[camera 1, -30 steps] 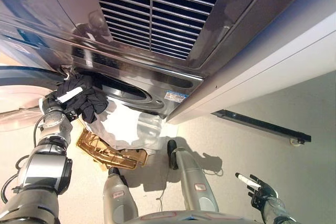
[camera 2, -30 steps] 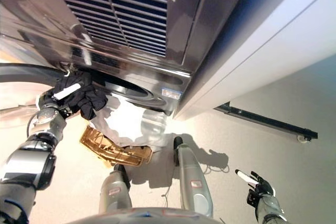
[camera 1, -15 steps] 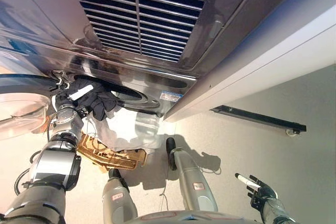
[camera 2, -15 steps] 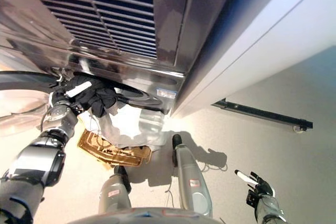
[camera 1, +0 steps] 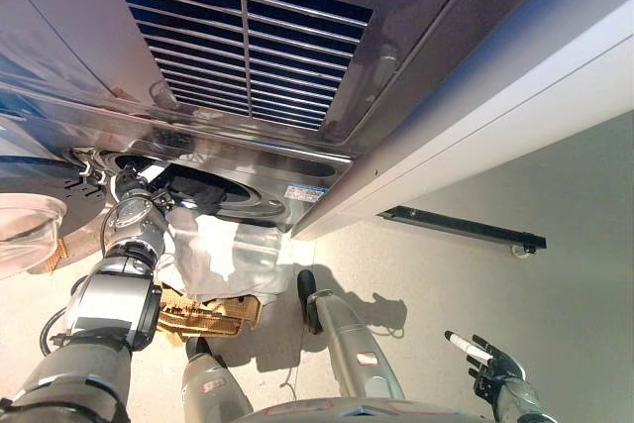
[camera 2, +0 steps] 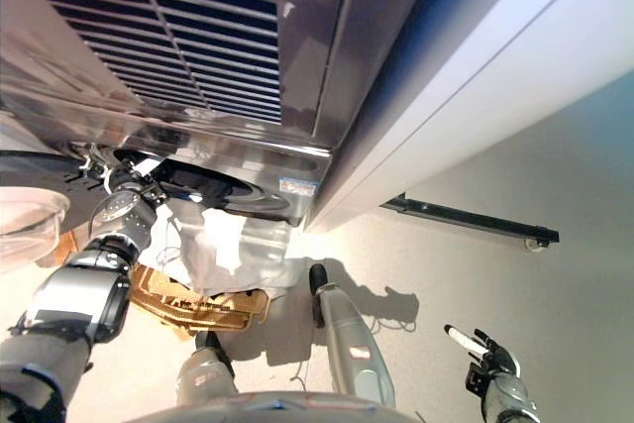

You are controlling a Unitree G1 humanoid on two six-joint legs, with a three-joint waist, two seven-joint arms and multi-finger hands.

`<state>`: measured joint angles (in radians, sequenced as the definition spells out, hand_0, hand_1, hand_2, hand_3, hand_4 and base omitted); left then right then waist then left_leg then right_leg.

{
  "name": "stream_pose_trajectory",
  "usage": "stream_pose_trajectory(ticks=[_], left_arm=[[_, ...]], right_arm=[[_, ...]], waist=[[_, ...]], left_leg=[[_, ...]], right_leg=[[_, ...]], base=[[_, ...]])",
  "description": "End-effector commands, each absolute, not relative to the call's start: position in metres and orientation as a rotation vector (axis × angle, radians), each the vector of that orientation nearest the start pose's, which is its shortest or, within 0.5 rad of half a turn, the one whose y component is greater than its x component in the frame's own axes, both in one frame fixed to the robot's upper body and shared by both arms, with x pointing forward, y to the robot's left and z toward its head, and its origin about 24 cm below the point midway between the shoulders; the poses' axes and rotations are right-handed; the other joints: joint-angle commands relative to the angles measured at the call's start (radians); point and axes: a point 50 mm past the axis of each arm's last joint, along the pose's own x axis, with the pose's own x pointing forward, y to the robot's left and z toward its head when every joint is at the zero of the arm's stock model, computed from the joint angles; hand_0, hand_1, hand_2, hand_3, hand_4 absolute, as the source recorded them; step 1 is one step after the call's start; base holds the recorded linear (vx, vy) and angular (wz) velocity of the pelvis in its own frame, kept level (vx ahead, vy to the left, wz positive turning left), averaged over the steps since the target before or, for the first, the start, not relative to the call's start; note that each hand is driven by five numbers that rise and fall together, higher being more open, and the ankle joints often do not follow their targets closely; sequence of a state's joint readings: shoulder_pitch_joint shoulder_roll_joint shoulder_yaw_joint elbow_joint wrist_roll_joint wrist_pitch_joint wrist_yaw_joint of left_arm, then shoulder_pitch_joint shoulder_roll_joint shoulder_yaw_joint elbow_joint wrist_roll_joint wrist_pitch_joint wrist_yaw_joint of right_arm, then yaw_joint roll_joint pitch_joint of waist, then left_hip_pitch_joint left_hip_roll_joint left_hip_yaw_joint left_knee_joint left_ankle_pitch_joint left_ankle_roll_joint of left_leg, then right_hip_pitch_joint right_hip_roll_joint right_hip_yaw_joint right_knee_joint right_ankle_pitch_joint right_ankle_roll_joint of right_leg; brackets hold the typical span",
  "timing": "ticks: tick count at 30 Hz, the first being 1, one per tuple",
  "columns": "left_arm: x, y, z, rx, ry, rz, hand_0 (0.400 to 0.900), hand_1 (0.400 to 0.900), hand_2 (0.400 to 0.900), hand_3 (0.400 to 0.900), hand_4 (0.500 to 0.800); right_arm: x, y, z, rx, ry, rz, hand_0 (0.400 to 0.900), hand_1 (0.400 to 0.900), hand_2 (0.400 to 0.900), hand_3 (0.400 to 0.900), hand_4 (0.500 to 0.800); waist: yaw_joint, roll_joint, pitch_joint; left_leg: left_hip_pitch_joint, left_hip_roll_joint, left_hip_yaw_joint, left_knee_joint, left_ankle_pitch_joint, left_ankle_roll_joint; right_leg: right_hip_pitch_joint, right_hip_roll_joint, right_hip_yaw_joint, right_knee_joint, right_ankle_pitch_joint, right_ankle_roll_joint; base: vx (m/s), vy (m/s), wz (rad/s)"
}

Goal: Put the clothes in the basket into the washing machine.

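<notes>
Since the earlier frame, dark garment [camera 1: 203, 195] has been pushed into washing machine [camera 1: 248, 66] drum, centre left; left hand [camera 1: 139, 185] grip cannot be told. White cloth [camera 1: 213, 250] remains over basket [camera 1: 203, 312]. Right hand [camera 1: 485, 359] loosely spread, lower right.

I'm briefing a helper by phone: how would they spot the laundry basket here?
Start at the big dark grey washing machine and find its round door opening at lower left. On the floor right below lies the tan woven basket, partly under a hanging white cloth; it is the only latticed thing.
</notes>
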<state>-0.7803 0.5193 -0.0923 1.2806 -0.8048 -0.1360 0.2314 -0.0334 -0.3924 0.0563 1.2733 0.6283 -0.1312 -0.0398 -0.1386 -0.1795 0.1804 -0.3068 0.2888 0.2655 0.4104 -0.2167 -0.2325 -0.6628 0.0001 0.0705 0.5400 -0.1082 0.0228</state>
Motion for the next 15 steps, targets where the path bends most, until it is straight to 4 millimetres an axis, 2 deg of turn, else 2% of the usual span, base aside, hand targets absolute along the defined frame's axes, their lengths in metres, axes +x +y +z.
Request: stream_pose_trajectory(ticks=[1, 9, 15], left_arm=[[0.353, 0.327, 0.095, -0.263, 0.049, 0.668, 0.9, 0.9, 0.9, 0.9, 0.8], [0.35, 0.327, 0.089, -0.276, 0.063, 0.668, 0.9, 0.9, 0.9, 0.9, 0.8], [0.345, 0.325, 0.074, -0.285, 0.115, 0.665, 0.9, 0.9, 0.9, 0.9, 0.8]], right_arm=[[0.057, -0.334, -0.129, 0.033, 1.038, -0.749, 0.9, 0.9, 0.9, 0.9, 0.8], [0.054, -0.338, -0.128, 0.024, 1.043, -0.76, 0.9, 0.9, 0.9, 0.9, 0.8], [0.057, -0.35, -0.122, -0.002, 1.057, -0.81, 0.9, 0.9, 0.9, 0.9, 0.8]], waist=[[0.001, 0.003, -0.032], [0.004, 0.01, -0.042], [0.013, 0.025, -0.051]], left_leg=[[-0.023, -0.053, -0.004, 0.055, -0.032, 0.096], [-0.023, -0.06, -0.016, 0.034, -0.025, 0.096], [-0.027, -0.066, -0.026, 0.022, -0.018, 0.096]], right_leg=[[0.045, 0.009, 0.038, -0.13, 0.083, 0.103], [0.044, 0.003, 0.028, -0.136, 0.082, 0.1], [0.048, -0.005, 0.021, -0.144, 0.087, 0.099]], base=[[0.02, -0.006, 0.05], [0.02, -0.004, 0.05], [0.01, 0.005, 0.06]])
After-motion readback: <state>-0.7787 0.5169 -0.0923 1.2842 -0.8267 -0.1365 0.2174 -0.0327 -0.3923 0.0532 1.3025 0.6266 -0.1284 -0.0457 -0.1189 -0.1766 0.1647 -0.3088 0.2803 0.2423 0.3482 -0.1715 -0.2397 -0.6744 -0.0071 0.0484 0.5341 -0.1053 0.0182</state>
